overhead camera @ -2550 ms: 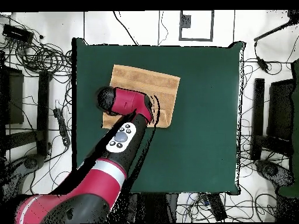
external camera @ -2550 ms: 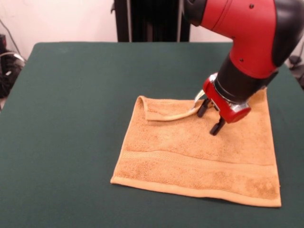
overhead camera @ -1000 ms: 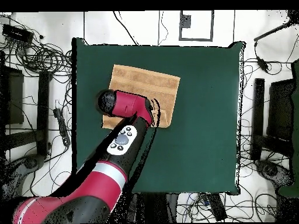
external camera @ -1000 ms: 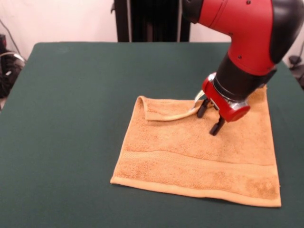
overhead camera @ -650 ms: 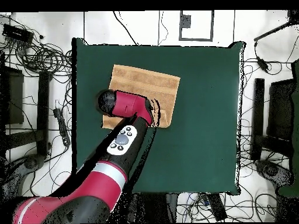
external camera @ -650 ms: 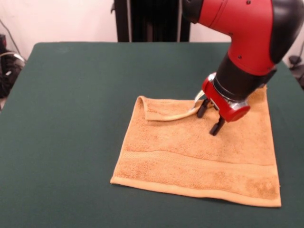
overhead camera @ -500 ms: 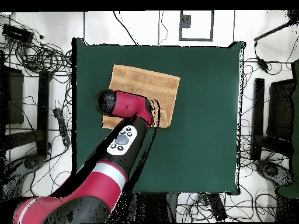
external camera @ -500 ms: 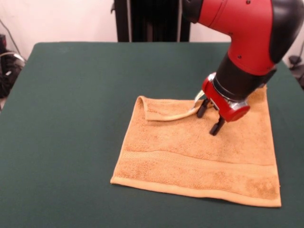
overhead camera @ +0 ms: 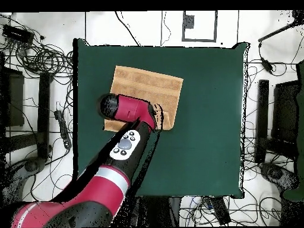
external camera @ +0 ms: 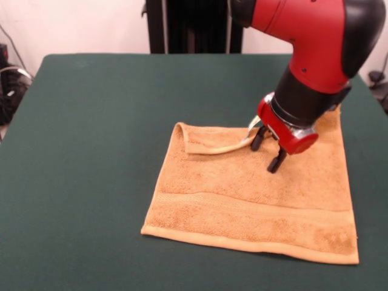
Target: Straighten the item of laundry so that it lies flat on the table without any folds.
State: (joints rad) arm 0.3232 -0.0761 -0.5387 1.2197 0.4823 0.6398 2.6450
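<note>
The golden-orange towel (external camera: pixel 254 194) lies on the dark green table (external camera: pixel 91 121), right of centre. It is mostly flat, with a border band near its front edge. Its far left edge is folded over into a narrow strip (external camera: pixel 209 140). My gripper (external camera: pixel 267 150) is open and points down just above the towel, at the right end of that strip, with one fingertip (external camera: pixel 257 142) next to the folded hem. In the overhead view the towel (overhead camera: pixel 148 86) shows at the table's upper left, and the arm's wrist (overhead camera: pixel 133 110) hides the gripper and the towel's near edge.
The table (overhead camera: pixel 202 119) stretches wide to the right of the towel in the overhead view. Cables and equipment lie on the floor around the table. The robot's black pedestal (external camera: pixel 194 27) stands at the far side.
The arm has shifted very slightly; the gripper stays at the same spot over the towel. The towel has not moved.
</note>
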